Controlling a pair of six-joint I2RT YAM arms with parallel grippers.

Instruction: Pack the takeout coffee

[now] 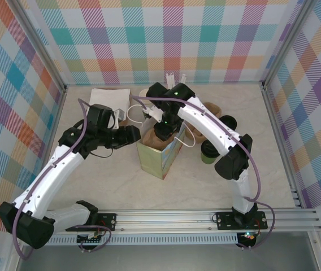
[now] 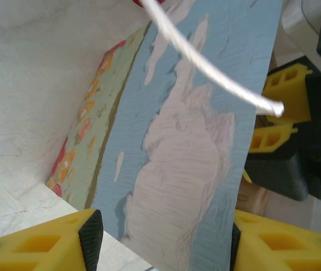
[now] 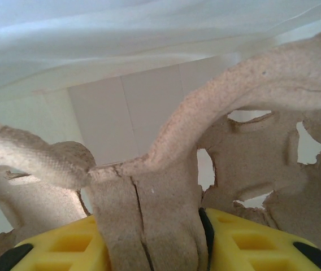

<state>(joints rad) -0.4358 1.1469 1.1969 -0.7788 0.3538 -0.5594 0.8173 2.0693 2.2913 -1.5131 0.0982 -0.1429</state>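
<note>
Top external view: one paper bag (image 1: 160, 161); right hand (image 1: 163, 132) clamps one pulp carrier (image 3: 166, 169) inside; left hand (image 1: 133, 135) straddles the bag's wall, grip unclear.

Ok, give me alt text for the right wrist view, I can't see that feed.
The right claw is clamped on a raised ridge of a brown moulded-pulp cup carrier, with its yellow fingers on either side along the bottom edge. Behind the carrier is what looks like the creased white inside of a paper bag.
</note>
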